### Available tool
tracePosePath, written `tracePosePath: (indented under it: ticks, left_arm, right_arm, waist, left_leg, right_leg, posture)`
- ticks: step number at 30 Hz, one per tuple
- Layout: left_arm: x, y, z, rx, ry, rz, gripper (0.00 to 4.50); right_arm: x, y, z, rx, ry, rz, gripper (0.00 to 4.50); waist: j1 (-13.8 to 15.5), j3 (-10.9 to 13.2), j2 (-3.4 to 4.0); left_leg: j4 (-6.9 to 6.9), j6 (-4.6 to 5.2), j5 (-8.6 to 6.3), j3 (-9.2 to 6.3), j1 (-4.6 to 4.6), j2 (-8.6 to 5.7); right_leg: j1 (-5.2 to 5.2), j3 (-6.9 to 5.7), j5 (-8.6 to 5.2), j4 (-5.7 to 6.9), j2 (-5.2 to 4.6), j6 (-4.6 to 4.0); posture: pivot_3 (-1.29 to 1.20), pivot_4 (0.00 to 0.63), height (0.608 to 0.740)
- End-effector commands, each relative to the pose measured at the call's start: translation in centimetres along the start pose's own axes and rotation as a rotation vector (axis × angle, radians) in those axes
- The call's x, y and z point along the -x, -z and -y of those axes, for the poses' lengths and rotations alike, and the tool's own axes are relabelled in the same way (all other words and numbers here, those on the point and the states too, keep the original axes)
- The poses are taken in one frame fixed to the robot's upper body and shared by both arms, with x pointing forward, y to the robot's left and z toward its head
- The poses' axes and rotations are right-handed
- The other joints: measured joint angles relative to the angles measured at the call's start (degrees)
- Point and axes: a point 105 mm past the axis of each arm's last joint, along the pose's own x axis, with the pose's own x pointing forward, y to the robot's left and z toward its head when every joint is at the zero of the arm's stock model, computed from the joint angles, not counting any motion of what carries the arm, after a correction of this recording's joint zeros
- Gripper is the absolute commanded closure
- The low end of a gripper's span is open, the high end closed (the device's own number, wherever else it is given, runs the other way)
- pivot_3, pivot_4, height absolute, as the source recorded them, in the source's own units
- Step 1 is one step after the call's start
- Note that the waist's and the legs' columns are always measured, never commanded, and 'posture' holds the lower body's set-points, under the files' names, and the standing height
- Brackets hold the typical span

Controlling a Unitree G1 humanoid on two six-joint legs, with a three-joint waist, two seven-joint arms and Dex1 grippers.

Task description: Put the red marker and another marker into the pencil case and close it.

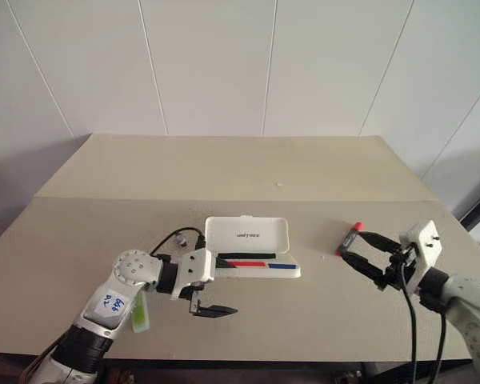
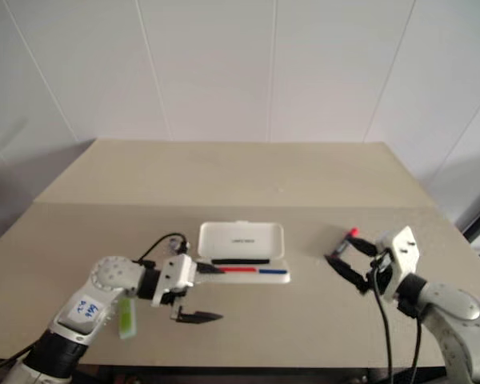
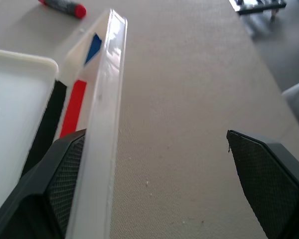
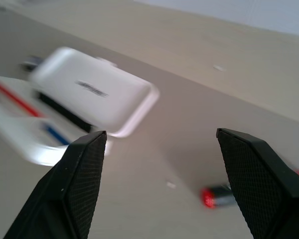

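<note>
An open case [image 1: 252, 248] lies mid-frame on the surface [image 1: 224, 172]; the left end effector [image 1: 212, 292] spread beside it, the right end effector [image 1: 360, 254] spread near a red marker [image 1: 349, 238].

The pencil case [image 1: 252, 248] lies open at the middle of the table [image 1: 224, 172], lid raised at its twelve o'clock side. The red marker [image 1: 349, 238] lies at its three o'clock, well apart. The green marker [image 1: 141, 314] lies at the case's eight o'clock, near the table's front edge.
</note>
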Motion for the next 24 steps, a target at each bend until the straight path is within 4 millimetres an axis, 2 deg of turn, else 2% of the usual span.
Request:
tracePosePath:
  ticks: [1,14,24]
  left_arm:
    - [0.5,-1.0,0.3,-0.021,0.013,0.025,0.02]
    - [0.1,-0.4,2.5,0.062,0.103,0.018,0.02]
    - [0.5,-0.9,4.4,0.124,0.179,0.010,0.02]
  right_arm:
    - [-0.6,-0.6,-0.7,0.026,0.013,0.049,0.00]
    - [-1.0,-1.2,-0.9,0.034,0.009,0.073,0.00]
    - [-1.5,-1.4,-1.4,0.027,-0.018,0.084,0.00]
  waist:
    - [-0.1,0.0,0.01]
    - [0.0,0.0,0.01]
    - [-0.1,0.0,0.01]
  left_leg:
    - [-0.01,0.00,0.00,0.00,0.00,0.00]
    - [-0.02,0.00,0.00,0.00,0.00,0.01]
    - [-0.04,0.00,0.00,0.00,0.01,0.02]
  right_leg:
    - [0.00,0.00,0.00,0.00,0.00,0.00]
    - [0.00,-0.01,-0.02,-0.01,0.00,-0.03]
    - [0.00,0.00,-0.04,-0.01,0.00,-0.08]
  posture:
    - [0.00,0.150,0.740]
    - [0.00,0.150,0.740]
    - [0.00,0.150,0.740]
